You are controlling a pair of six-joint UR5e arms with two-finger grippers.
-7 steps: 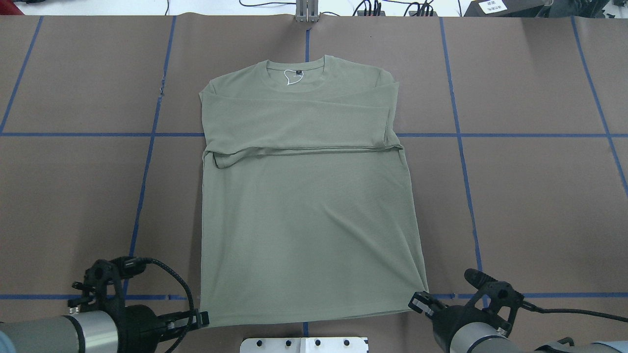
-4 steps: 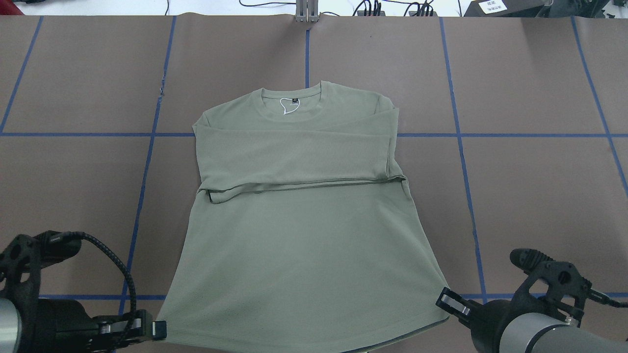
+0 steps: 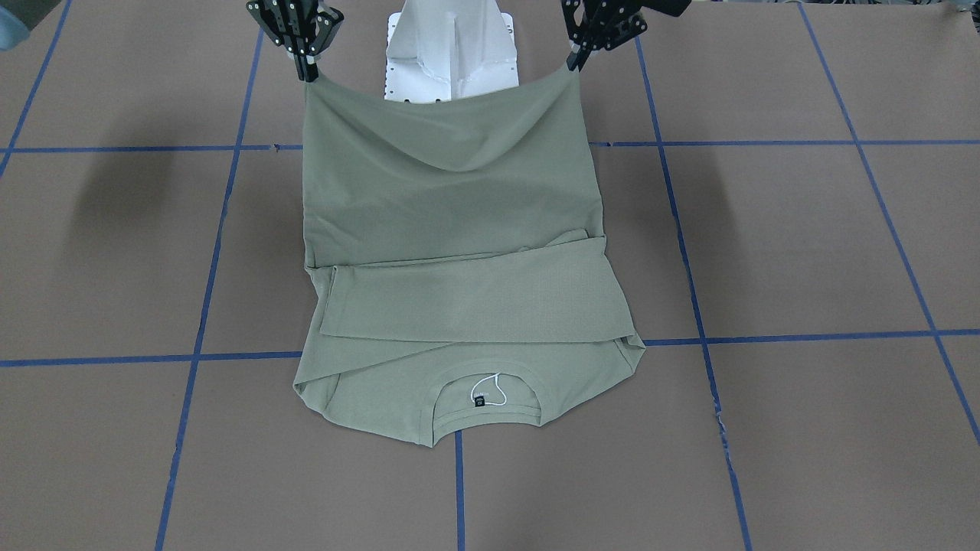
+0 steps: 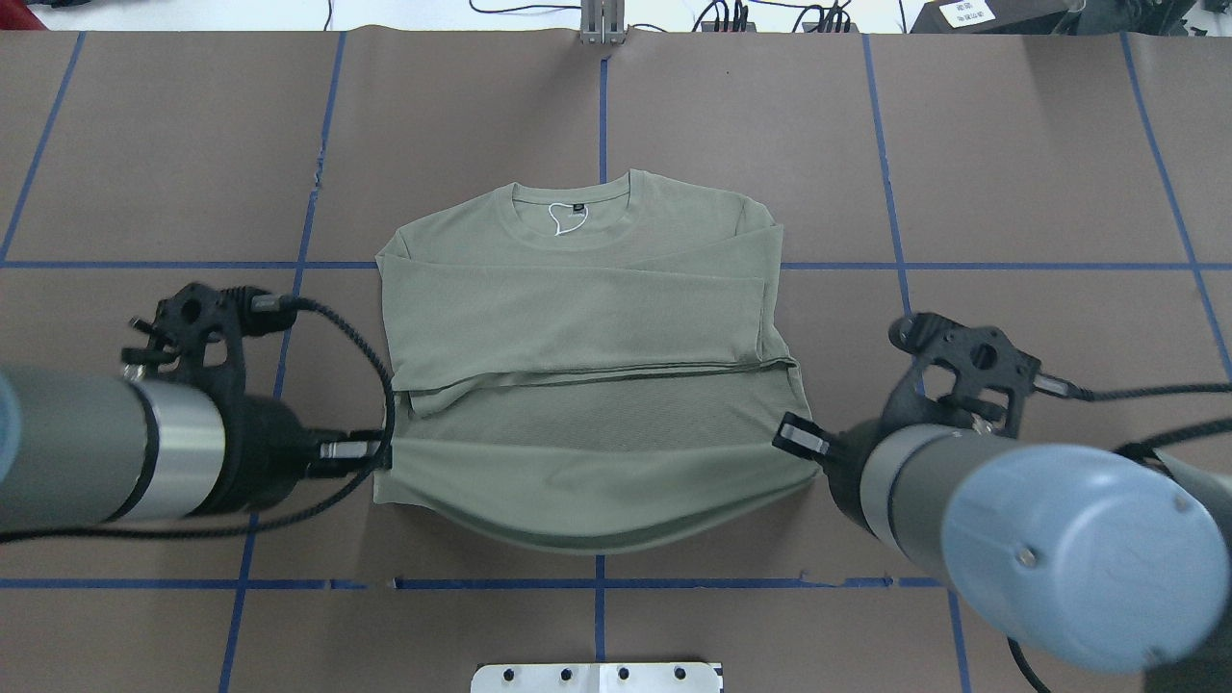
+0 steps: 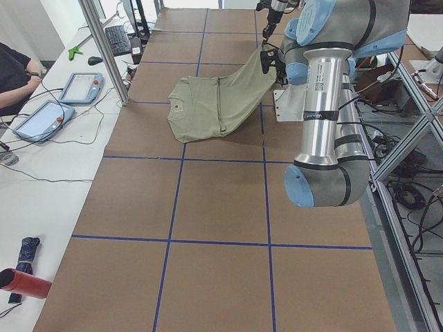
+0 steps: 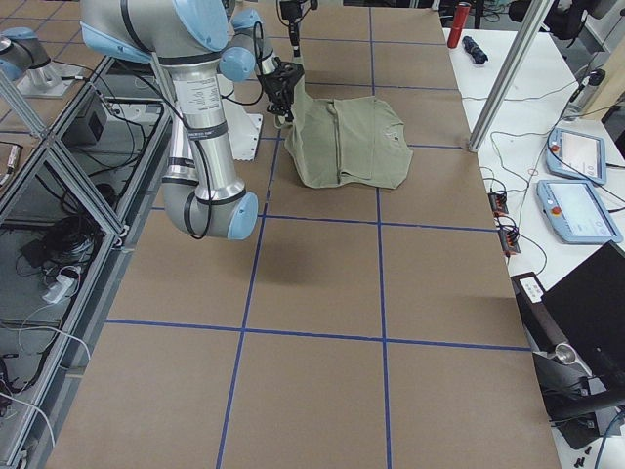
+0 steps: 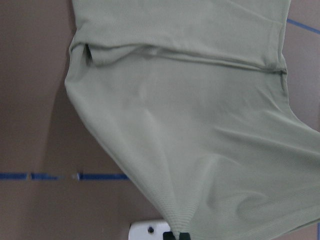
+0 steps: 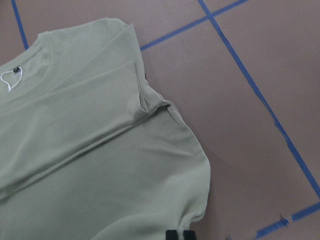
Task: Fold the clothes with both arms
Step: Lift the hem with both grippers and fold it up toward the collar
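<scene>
The sage-green shirt lies collar away from me, its sleeves folded across the chest. Its bottom hem is raised off the table and sags between my two grippers. My left gripper is shut on the hem's left corner, which shows on the right in the front-facing view. The right gripper is shut on the other corner. The collar with its dark label and white string loop rests flat on the table. In both wrist views cloth hangs from the fingertips.
The brown table cover carries a grid of blue tape lines. The white pedestal base stands behind the lifted hem. A metal post and tablets stand at the table's far side, where a person sits.
Both grippers first pulled the shirt toward me by its hem. They have since lifted the hem corners and carried them forward over the lower body, toward the folded sleeves.
</scene>
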